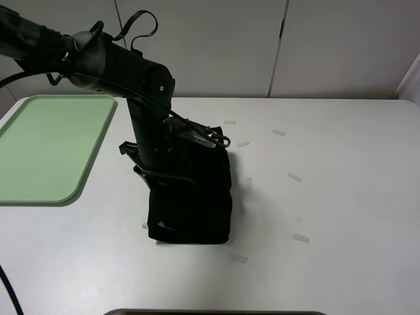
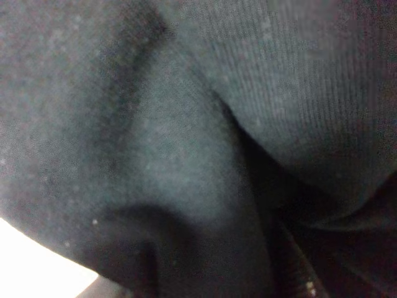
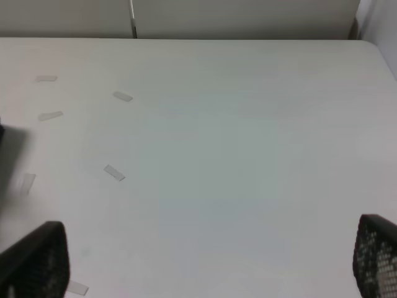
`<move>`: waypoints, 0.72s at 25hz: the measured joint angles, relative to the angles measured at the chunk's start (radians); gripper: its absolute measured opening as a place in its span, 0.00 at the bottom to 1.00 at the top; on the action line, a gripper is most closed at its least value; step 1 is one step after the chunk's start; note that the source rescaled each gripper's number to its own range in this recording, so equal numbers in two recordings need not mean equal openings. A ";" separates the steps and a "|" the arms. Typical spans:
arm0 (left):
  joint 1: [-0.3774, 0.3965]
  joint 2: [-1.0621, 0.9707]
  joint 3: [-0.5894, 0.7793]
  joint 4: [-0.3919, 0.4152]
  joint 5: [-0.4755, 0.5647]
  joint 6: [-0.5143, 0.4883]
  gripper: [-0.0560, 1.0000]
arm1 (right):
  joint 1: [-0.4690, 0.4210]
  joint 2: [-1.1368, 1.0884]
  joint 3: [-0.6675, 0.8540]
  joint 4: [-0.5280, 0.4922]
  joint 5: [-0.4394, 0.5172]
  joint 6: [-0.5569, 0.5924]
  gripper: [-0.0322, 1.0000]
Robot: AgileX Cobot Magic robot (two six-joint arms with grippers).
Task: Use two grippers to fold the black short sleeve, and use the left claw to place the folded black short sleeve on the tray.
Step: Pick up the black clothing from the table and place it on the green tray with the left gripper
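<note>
Against the white table [image 1: 341, 197], near the middle, the black shirt [image 1: 193, 203] is showing folded up at the left hand. It is just beside the green tray [image 1: 49, 147], with a strip of bare table between them. The tray is waiting at the far left side, and nothing is lying on it yet.

The left arm is reaching down over the back part of the shirt. Its left hand [image 1: 172, 172] is sitting right at the shirt's left edge, pressing into the cloth. From up high, the dark arm is hiding the tips, so I cannot tell for sure whether the hand is squeezing the shirt or only touching it. The left wrist camera is seeing only bunched black cloth, very close up. A firm grip on the fold would let the shirt be lifted as one bundle and not fall open.

The right hand [image 3: 205, 267] is hanging over bare table, well apart from the shirt, with its two fingers [image 3: 34, 261] spread wide and nothing between them. It is probably staying out of the way, since the carrying job belongs to the left hand.

Small white paper strips [image 1: 294, 177] are lying scattered on the table to the right of the shirt.
</note>
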 joint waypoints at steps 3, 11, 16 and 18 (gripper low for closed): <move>0.012 -0.012 0.000 0.040 0.005 0.002 0.40 | 0.000 0.000 0.000 0.000 0.000 0.000 1.00; 0.097 -0.016 0.000 0.050 0.050 0.023 0.40 | 0.000 0.000 0.000 0.000 0.000 0.000 1.00; 0.152 -0.016 0.000 0.052 0.051 0.055 0.37 | 0.000 0.000 0.000 0.000 0.000 0.000 1.00; 0.166 -0.016 0.000 0.052 0.051 0.060 0.31 | 0.000 0.000 0.000 0.000 0.000 0.000 1.00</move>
